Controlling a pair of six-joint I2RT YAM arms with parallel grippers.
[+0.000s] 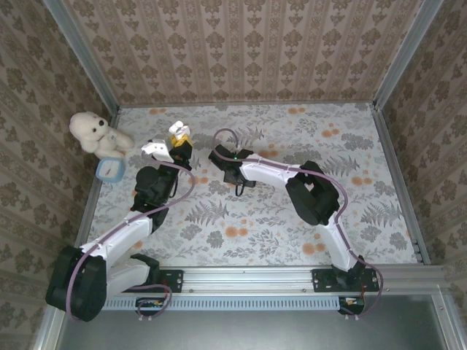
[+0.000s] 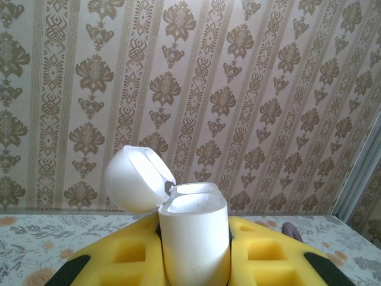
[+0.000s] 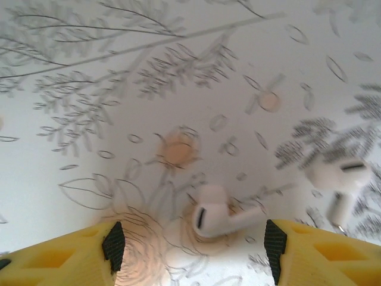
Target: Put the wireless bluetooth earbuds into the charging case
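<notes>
Closest to its wrist camera, the left gripper [image 2: 193, 229] pinches the one white charging case [image 2: 195, 253] upright between yellow fingers [image 2: 265, 256], with the lid [image 2: 134, 182] swung back. Held this way the sockets face up, steady for loading (their depths are hidden, so whether they are empty cannot be told). From above, this hand hangs toward the far left corner of the table [image 1: 292, 233].

The right gripper [image 3: 194, 245] hangs low with its jaws spread wide. One white earbud [image 3: 214, 217] lies on its side between them, touching neither, which looks like the stance for a pick not yet made. A second earbud [image 3: 339, 179] lies just to the right, outside the jaws.

That makes two earbuds, both on the table just beyond its middle, one case and two arms. One teddy bear [image 1: 91, 131] sits by the left edge.
</notes>
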